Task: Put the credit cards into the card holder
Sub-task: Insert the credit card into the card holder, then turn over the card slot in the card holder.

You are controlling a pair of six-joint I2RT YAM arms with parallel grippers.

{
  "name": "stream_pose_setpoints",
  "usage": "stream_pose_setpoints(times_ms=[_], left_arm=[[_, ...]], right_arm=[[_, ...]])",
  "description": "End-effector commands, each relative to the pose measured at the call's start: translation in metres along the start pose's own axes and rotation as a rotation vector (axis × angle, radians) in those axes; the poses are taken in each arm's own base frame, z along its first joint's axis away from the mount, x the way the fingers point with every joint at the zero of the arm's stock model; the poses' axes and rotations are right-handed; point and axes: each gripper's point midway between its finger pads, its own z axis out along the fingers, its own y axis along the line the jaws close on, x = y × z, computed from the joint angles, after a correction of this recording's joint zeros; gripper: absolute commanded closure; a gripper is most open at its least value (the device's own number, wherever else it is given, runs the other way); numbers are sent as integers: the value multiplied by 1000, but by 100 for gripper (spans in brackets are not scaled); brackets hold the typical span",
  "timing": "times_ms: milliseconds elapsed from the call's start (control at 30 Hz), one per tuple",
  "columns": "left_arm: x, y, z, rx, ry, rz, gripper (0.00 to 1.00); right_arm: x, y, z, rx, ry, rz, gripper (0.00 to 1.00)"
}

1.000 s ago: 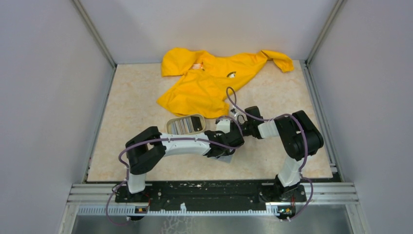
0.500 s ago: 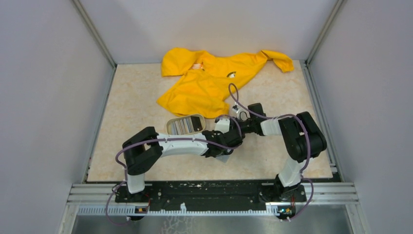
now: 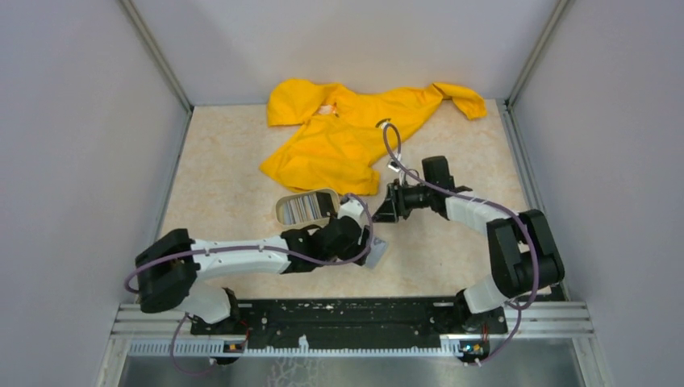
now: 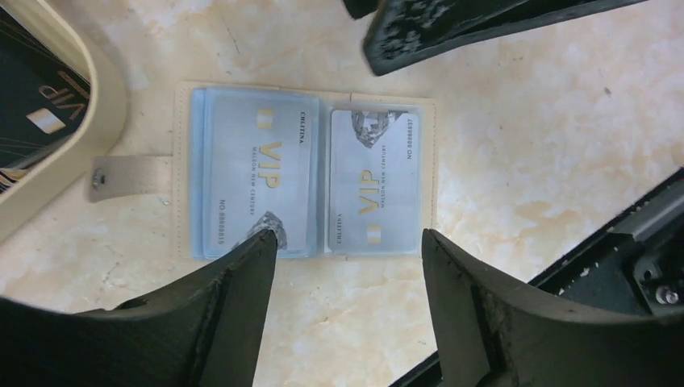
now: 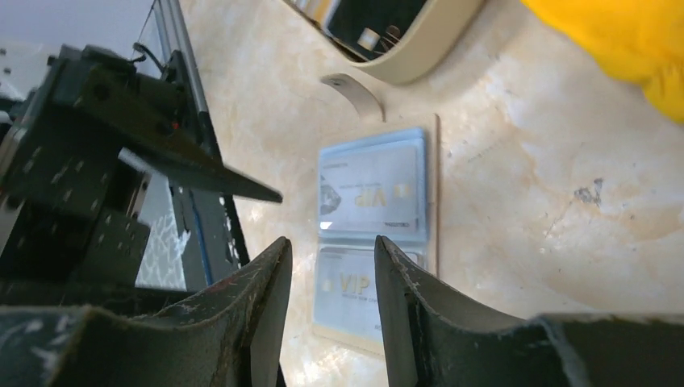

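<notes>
The card holder (image 4: 306, 173) lies open and flat on the table, its strap (image 4: 129, 173) pointing towards the tray. Two light blue credit cards sit in its clear pockets, one (image 4: 254, 173) on the left side and one (image 4: 375, 185) on the right. In the right wrist view the card holder (image 5: 375, 210) lies just past my fingers. My left gripper (image 4: 348, 238) hovers open over the holder's near edge, holding nothing. My right gripper (image 5: 331, 242) is open and empty too, apart from the holder. From above, the left gripper (image 3: 364, 242) covers most of the card holder (image 3: 377, 253); the right gripper (image 3: 381, 211) is behind it.
A beige oval tray (image 3: 278, 211) with several more cards (image 3: 305, 207) stands just left of the holder; its rim (image 4: 97, 105) nearly touches the strap. A yellow jacket (image 3: 347, 133) is spread at the back of the table. Grey walls close both sides.
Both grippers have opened and drawn back from the card holder. The left arm has risen a little with its elbow swung left. The right arm has pulled away towards the back right.
</notes>
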Motion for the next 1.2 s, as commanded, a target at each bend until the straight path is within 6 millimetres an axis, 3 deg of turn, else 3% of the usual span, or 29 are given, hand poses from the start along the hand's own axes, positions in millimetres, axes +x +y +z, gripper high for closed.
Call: stream_pose_setpoints(times_ms=[0,267,467,767,1000,1167], left_arm=[[-33,-3,-17,121,-144,42,26],[-39,34,-27,235,-178,-38,23],[-32,36,-34,350,-213,-31,24],[-32,39,-46,400,-285,-52,2],[-33,48,-49,377,-309,-80,1],[-31,49,-51,378,-316,-80,2]], right_arm=[[-34,41,-25,-61,-84,-400,58],[-17,84,-47,-168,-147,-1006,57],[-2,90,-37,-238,-3,-1267,59],[15,86,-5,-300,202,-1422,66],[7,87,9,-331,249,-1425,74],[23,73,17,-286,307,-1367,77]])
